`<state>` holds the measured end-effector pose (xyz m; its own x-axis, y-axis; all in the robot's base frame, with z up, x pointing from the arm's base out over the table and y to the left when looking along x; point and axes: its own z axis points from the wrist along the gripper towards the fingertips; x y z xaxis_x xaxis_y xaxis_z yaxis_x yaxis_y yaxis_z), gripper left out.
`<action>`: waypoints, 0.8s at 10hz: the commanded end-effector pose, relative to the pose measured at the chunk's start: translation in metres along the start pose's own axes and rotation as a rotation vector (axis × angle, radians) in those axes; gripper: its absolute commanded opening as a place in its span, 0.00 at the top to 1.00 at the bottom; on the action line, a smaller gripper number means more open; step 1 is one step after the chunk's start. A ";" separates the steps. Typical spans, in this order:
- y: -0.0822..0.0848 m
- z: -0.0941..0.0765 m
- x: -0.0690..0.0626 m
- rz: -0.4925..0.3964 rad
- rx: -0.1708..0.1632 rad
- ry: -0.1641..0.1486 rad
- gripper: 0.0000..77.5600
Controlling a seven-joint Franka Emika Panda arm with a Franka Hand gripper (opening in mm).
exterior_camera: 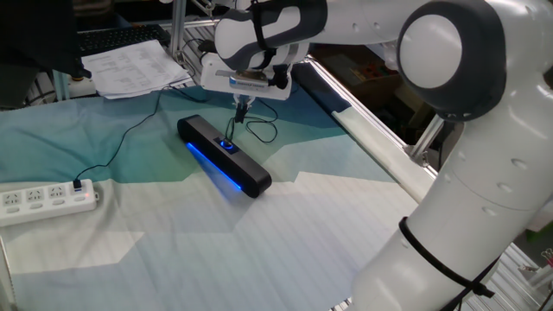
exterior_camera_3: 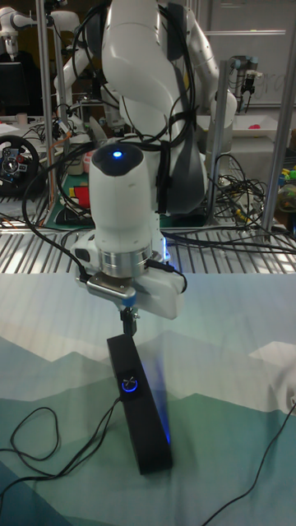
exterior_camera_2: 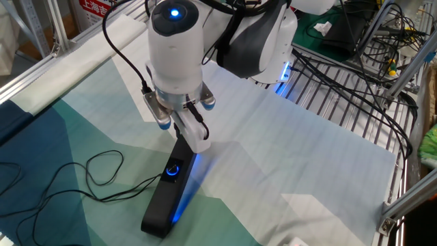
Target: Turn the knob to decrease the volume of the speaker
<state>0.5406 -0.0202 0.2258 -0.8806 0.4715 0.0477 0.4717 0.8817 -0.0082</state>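
Inspecting the approach stage: the gripper [exterior_camera_3: 127, 322] hangs above the speaker [exterior_camera_3: 141, 404], clear of it, with its fingers pointing down and drawn close together; no gap between them shows in any view, and nothing is held. The speaker lies flat on the teal and white cloth [exterior_camera: 259, 233], its blue strip lit along one long side, its thin cable [exterior_camera_2: 82, 179] trailing away across the cloth. The knob [exterior_camera_3: 129, 383] sits on the speaker's top face, roughly at mid-length, ringed in blue light. In the tall fixed view the fingertips stand over the end of the bar nearer the robot's base, short of the knob; one fixed view places them above and just behind the knob [exterior_camera: 226, 145]. Contact has not been made.

Judgement on the step in hand: the fingers would need to part enough to straddle the narrow dial, then be centred directly over the blue ring before descending. Alignment should be checked along the bar's length, since that is where the offset appears. The descent should be straight and gentle, closing only on the dial's rim, not on the bar's top. The speaker is light-looking and unfixed, so a firm but not forceful pinch and a rotation about the knob's own axis would limit the risk of the whole bar swivelling on the cloth. Which direction lowers the volume cannot be read from these views.
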 end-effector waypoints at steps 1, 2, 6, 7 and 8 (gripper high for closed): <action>0.000 -0.001 -0.001 0.078 -0.024 -0.020 1.00; 0.000 -0.001 -0.001 0.120 -0.029 -0.012 1.00; 0.000 -0.001 -0.001 0.216 -0.063 -0.024 1.00; 0.000 -0.001 -0.001 0.223 -0.094 -0.028 1.00; 0.000 -0.001 -0.001 0.227 -0.119 -0.030 1.00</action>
<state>0.5405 -0.0202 0.2257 -0.7574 0.6522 0.0327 0.6524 0.7537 0.0791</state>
